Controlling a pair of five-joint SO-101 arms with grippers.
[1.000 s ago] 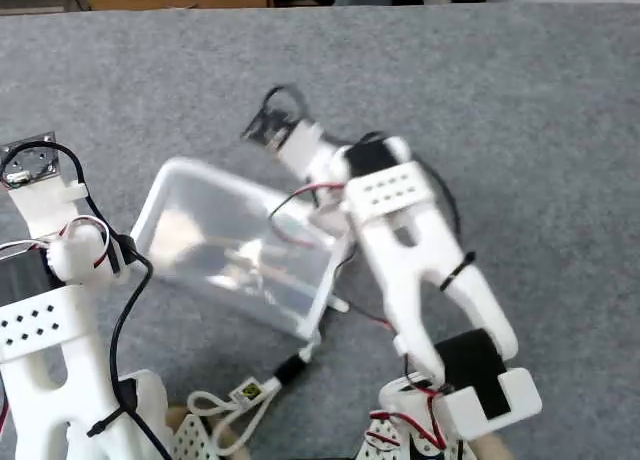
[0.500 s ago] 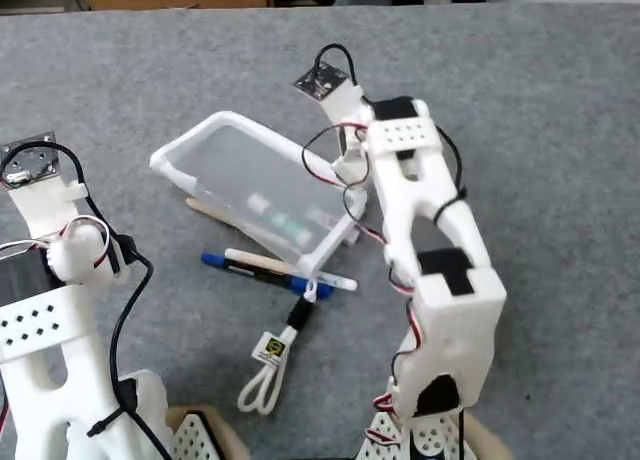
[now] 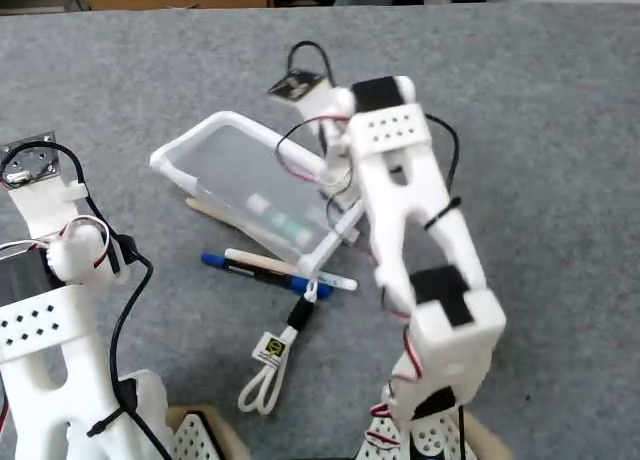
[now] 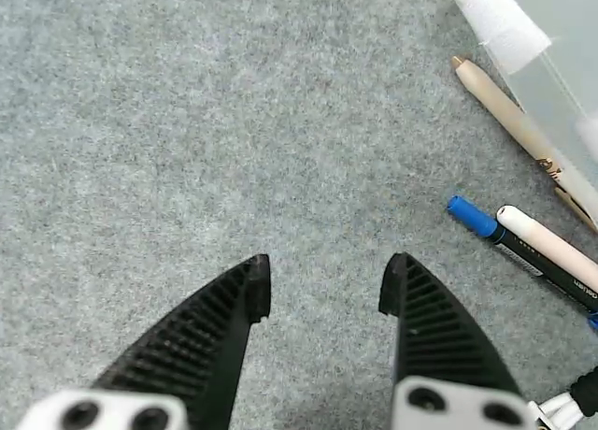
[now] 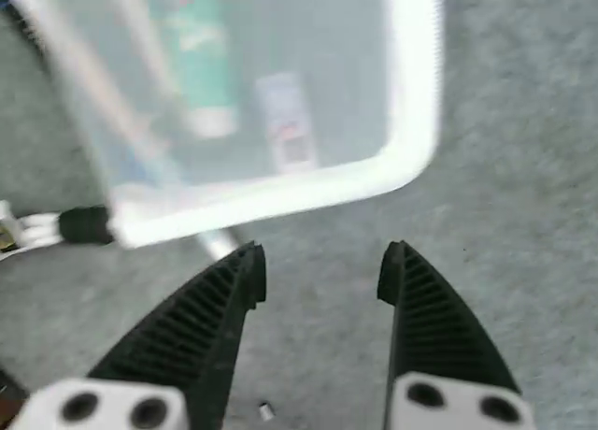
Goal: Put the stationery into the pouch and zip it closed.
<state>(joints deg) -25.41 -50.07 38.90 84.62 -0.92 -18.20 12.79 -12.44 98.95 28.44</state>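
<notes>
Right fingers spread, hovering just off one end of the pouch. Left fingers spread over the table. Pouch lies flat with some items beneath; blue pen and cream pen sit outside, beside it.

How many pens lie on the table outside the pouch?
3: a beige pen partly under the pouch, a blue-capped pen and a cream pen beside it. Others may hide beneath.

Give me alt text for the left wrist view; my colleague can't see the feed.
The left gripper hangs open over the grey table cover. Near it lie a beige pen, a blue-capped pen and a white pen, beside the clear pouch.
</notes>
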